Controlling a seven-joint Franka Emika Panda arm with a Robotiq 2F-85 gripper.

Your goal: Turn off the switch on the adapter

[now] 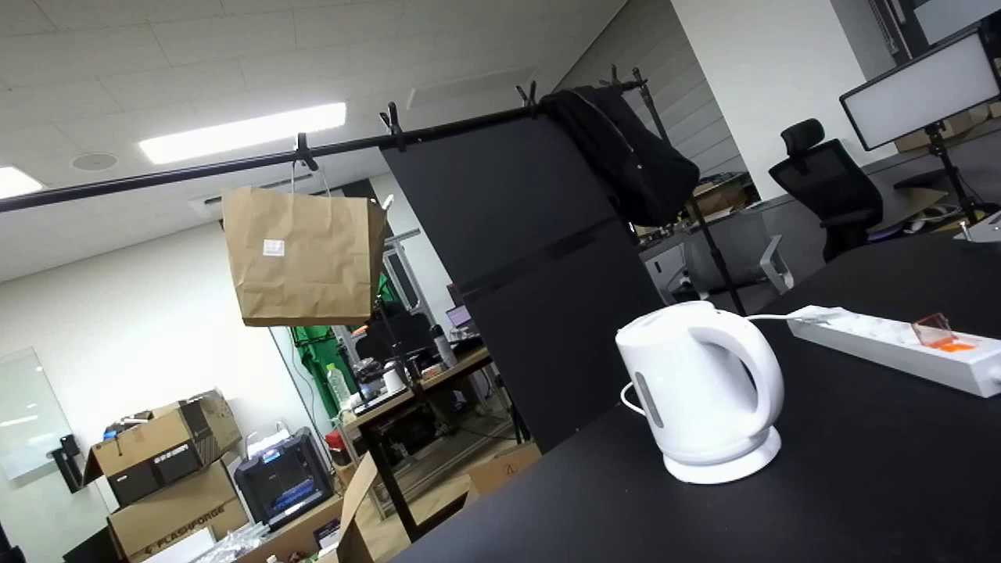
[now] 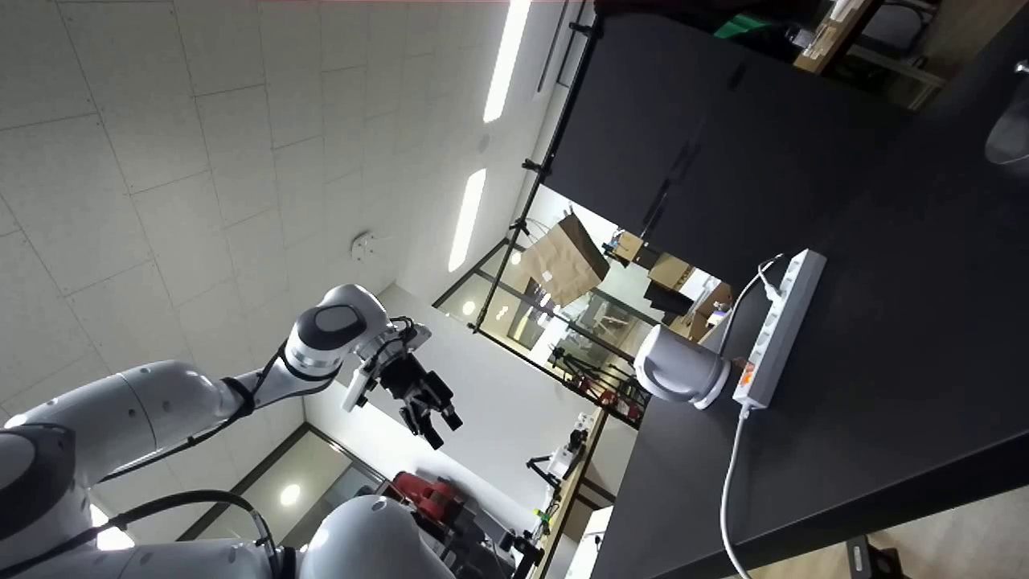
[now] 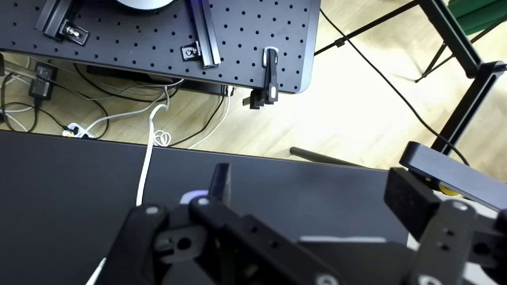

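The adapter [image 1: 884, 342] is a long white power strip lying on the black table, and it shows in an exterior view [image 2: 778, 330] too. Its orange switch [image 1: 956, 345] sits near one end, with a clear reddish cover [image 1: 931, 328] standing raised beside it. The switch shows as a small orange patch in an exterior view [image 2: 748, 373]. My gripper [image 2: 444, 431] is in the air, well away from the adapter. In the wrist view my gripper [image 3: 315, 190] has its fingers wide apart with nothing between them. There the adapter is mostly hidden or out of view; a pale patch behind one finger is unclear.
A white kettle [image 1: 696, 399] stands on the black table [image 1: 860, 469] close beside the adapter. A white cord [image 2: 730, 490] runs from the strip's switch end over the table edge. A plug [image 2: 773, 291] sits in the far end. A perforated board [image 3: 245, 39] lies across a floor gap.
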